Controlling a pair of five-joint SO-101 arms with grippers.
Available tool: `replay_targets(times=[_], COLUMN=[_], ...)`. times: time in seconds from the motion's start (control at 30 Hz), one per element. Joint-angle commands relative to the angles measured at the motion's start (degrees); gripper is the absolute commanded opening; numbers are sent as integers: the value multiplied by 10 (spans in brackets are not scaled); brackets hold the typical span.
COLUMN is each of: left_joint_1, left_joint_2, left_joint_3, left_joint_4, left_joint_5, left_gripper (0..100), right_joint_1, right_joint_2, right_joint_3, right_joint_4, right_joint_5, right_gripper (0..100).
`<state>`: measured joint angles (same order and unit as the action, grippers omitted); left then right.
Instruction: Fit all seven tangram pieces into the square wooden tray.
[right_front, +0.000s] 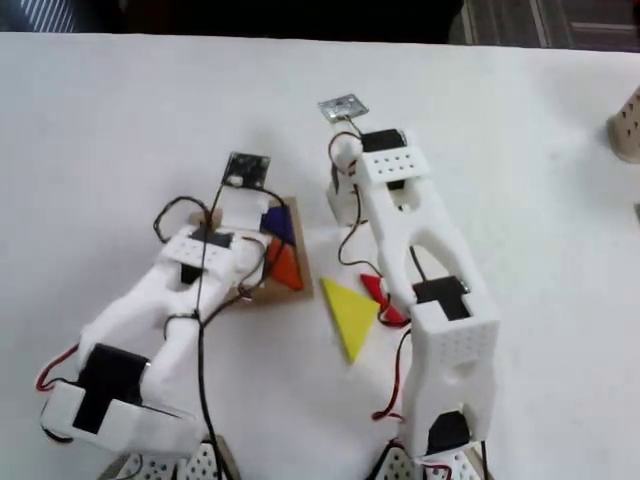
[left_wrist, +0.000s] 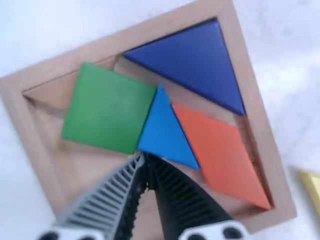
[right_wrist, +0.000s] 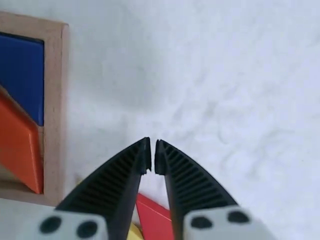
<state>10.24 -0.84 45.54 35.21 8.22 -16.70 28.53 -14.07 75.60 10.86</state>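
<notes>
The square wooden tray (left_wrist: 257, 100) holds a green square (left_wrist: 107, 109), a light blue triangle (left_wrist: 165, 132), a dark blue triangle (left_wrist: 192, 57) and an orange parallelogram (left_wrist: 222, 155). My left gripper (left_wrist: 146, 166) hovers over the tray, shut and empty, its tips at the light blue triangle's near edge. A yellow triangle (right_front: 350, 315) and a red piece (right_front: 380, 295) lie on the table to the right of the tray (right_front: 303, 262). My right gripper (right_wrist: 152, 150) is shut and empty above bare table, just past the red piece (right_wrist: 152, 217), beside the tray's rim (right_wrist: 56, 110).
The white table (right_front: 520, 200) spreads wide to the right and at the back. A beige perforated object (right_front: 627, 125) stands at the far right edge. The left arm covers much of the tray in the high view.
</notes>
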Motion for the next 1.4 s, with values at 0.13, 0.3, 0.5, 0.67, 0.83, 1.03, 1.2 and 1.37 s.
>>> replay_targets(times=[0.13, 0.3, 0.5, 0.67, 0.83, 1.03, 1.2, 1.37], left_joint_1=[52, 75, 72, 71, 59, -30, -71, -71], left_joint_2=[2, 1, -2, -61, -168, -224, -219, -165], left_joint_3=[-21, -19, -19, 11, 71, 93, 95, 77], left_joint_4=[-25, -34, -35, -37, -37, -80, -127, -150], left_joint_5=[-2, -2, -2, -3, -6, -2, -1, -1], left_gripper=[22, 22, 22, 22, 22, 22, 22, 22], right_joint_1=[7, 12, 25, 41, 42, 43, 42, 42], right_joint_2=[-13, -19, -25, -46, -46, -46, -45, -45], right_joint_3=[-22, -23, -24, -18, -18, -18, -18, -18], right_joint_4=[-7, -6, -6, -6, -6, -6, -6, -6], right_joint_5=[-4, -4, -39, -57, -57, -57, -57, -57], right_gripper=[22, 22, 22, 22, 22, 22, 22, 22])
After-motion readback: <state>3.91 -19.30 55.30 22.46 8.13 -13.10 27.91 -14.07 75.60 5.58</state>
